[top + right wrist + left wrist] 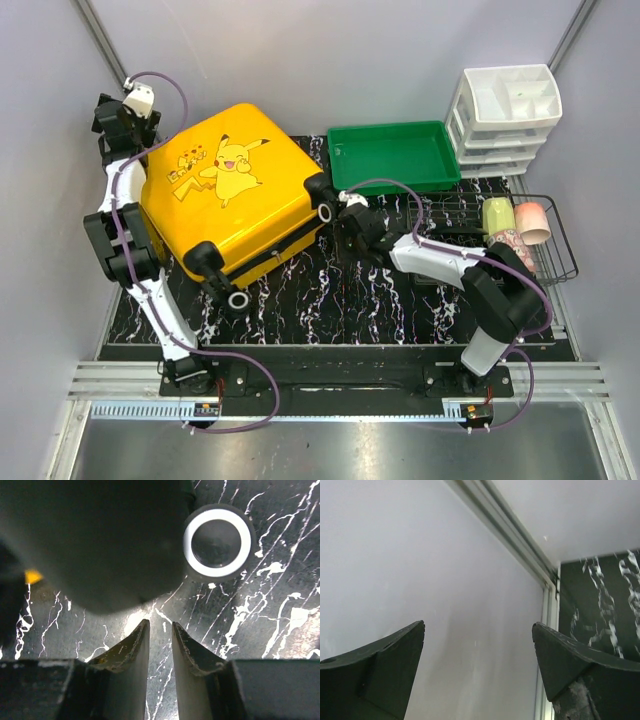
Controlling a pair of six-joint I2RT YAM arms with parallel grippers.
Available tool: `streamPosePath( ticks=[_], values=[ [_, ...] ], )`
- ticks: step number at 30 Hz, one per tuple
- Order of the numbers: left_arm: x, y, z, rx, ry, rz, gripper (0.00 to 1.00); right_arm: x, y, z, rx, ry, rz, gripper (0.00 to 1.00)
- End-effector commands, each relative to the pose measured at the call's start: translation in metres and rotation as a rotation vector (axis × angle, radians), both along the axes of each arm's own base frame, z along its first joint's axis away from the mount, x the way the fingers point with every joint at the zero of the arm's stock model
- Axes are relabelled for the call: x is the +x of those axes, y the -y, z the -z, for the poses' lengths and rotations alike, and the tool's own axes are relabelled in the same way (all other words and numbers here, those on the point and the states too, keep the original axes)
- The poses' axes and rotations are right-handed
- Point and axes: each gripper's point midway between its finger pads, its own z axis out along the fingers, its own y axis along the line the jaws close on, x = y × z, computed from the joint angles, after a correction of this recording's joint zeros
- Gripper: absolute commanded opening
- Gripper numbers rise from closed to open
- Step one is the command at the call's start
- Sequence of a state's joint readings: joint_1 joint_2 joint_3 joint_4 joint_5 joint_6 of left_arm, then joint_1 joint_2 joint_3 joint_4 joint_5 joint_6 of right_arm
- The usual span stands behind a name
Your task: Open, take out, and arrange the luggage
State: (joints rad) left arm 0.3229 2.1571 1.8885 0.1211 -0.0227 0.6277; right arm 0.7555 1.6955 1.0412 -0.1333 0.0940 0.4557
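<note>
Plainly, glossy rounded luggage (235, 200) on marbled table (350, 292).

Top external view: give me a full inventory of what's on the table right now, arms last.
luggage: one, yellow, closed, left on the mat.
tray: one, green, back centre.
drawer unit: one, white, back right.
wire basket: one, black, right side.
cups: three, pale green, pink, patterned, lying in the basket.
mat: one, black with white veins, covering the table.
left gripper: one, black, open, empty, facing the left wall.
right gripper: one, black, narrowly parted, empty, beside the luggage's right corner.
</note>
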Motion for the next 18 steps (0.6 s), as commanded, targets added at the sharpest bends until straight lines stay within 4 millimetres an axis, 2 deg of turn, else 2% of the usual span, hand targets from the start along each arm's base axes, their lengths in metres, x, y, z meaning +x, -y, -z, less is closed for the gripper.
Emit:
streamPosePath(
  ticks=[1,8,12,15,17,18],
  values=[
    [-0.064,0.040,0.055,-0.128,-0.281,0.120,0.93,0.013,0.013,-0.024,0.013,0.058,0.039,0.32],
    [-0.133,0.052,0.049,-0.231,-0.338,0.081,0.91,0.006,0.031,-0.029,-0.014,0.067,0.025,0.29],
    [-0.172,0.058,0.052,-0.267,-0.378,0.041,0.91,0.012,0.042,-0.029,-0.053,0.098,0.050,0.26],
    [-0.196,0.051,0.038,-0.321,-0.355,-0.030,0.93,0.025,0.047,-0.026,-0.081,0.128,0.078,0.20],
    [-0.209,0.036,0.026,-0.379,-0.315,-0.105,0.97,0.035,0.037,-0.027,-0.051,0.159,0.072,0.16],
    [-0.214,0.033,0.011,-0.391,-0.275,-0.116,0.98,0.039,0.032,-0.028,-0.028,0.170,0.062,0.15]
  ],
)
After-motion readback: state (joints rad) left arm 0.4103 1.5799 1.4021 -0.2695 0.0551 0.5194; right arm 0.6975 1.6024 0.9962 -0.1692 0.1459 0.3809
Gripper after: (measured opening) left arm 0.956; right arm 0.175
